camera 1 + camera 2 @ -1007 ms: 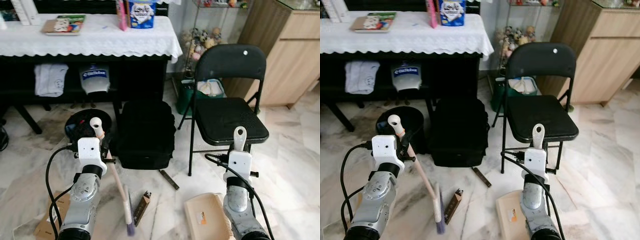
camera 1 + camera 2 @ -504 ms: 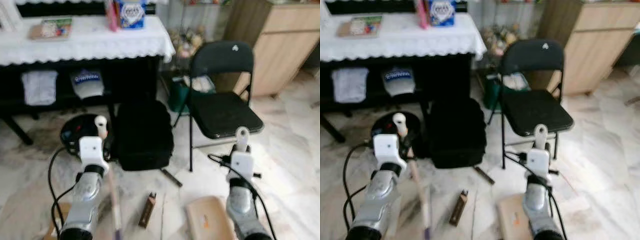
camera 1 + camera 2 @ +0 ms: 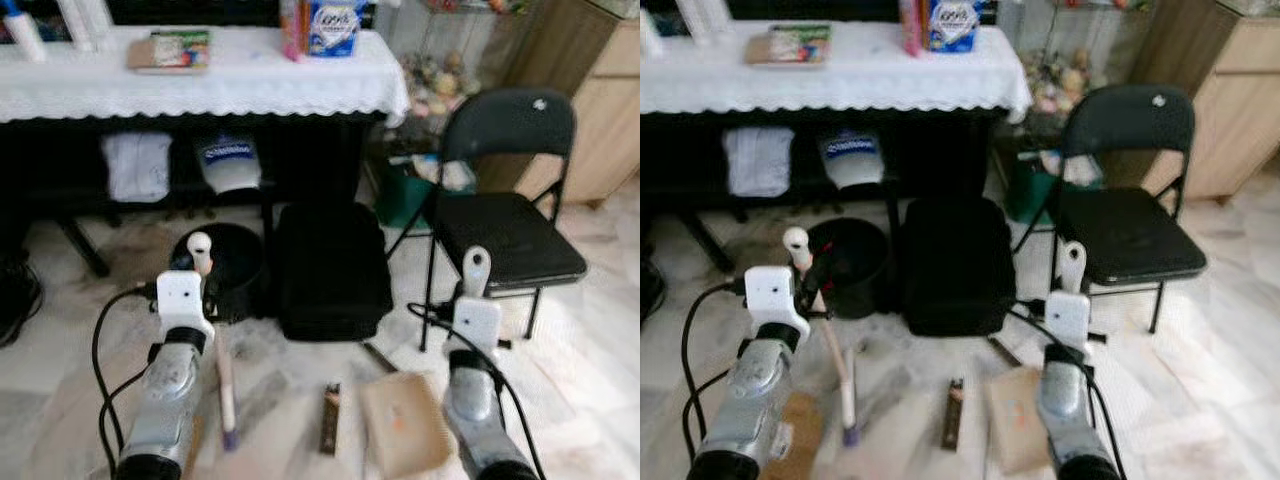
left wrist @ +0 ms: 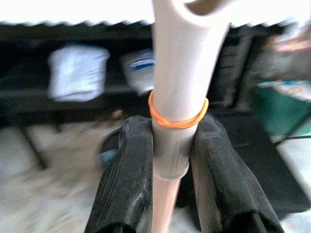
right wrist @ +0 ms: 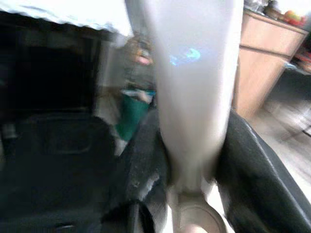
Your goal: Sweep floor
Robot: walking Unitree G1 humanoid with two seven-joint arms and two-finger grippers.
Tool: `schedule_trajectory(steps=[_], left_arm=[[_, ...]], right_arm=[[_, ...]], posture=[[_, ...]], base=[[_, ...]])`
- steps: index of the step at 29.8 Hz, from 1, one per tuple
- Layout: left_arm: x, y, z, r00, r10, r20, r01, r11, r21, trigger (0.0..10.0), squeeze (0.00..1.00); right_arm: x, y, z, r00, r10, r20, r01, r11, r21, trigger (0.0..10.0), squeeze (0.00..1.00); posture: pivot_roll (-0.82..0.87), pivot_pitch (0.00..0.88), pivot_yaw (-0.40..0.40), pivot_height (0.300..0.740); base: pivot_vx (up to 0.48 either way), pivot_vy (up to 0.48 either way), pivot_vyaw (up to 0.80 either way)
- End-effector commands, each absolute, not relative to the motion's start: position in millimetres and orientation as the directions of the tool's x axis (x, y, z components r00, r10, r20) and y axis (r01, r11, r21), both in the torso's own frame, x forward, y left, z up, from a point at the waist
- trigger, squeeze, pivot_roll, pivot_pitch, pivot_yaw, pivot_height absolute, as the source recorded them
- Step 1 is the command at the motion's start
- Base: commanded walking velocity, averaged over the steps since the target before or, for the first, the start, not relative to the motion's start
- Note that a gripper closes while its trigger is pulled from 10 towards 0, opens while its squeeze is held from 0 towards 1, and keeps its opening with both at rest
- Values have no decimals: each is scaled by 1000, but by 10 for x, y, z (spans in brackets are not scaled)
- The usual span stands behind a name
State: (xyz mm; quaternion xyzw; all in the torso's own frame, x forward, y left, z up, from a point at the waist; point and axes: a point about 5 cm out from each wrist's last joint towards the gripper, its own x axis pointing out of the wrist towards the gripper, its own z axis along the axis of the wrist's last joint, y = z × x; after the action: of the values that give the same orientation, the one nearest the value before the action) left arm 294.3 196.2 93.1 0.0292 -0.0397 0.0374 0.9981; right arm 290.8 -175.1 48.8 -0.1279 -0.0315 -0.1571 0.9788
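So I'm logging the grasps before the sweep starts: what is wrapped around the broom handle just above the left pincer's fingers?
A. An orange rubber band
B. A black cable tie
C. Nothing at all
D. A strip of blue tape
A: the left wrist view shows an orange rubber band circling the pale broom handle right above the fingers of the left pincer, which are clamped on it.

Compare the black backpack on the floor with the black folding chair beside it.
The black backpack is soft and boxy and sits directly on the floor; the black folding chair is rigid, standing on thin metal legs. The backpack is lower, against the white-clothed table; the chair rises taller on the robot's right. Both are black.
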Motion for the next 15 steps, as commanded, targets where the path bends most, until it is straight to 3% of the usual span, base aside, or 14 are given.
schedule_trajectory(steps=[1,15], left_arm=[[2977,1843,1015,991,34,129,-40,998,43,10000,0],[2954,1844,970,993,37,114,-42,998,38,10000,0]], right_arm=[[2918,-1770,511,946,-305,111,323,918,-229,10000,0],[2905,-1795,481,943,-321,91,334,914,-231,10000,0]], posture=[[75,98,-36,740],[74,96,-37,740]], base=[[0,0,0],[0,0,0]])
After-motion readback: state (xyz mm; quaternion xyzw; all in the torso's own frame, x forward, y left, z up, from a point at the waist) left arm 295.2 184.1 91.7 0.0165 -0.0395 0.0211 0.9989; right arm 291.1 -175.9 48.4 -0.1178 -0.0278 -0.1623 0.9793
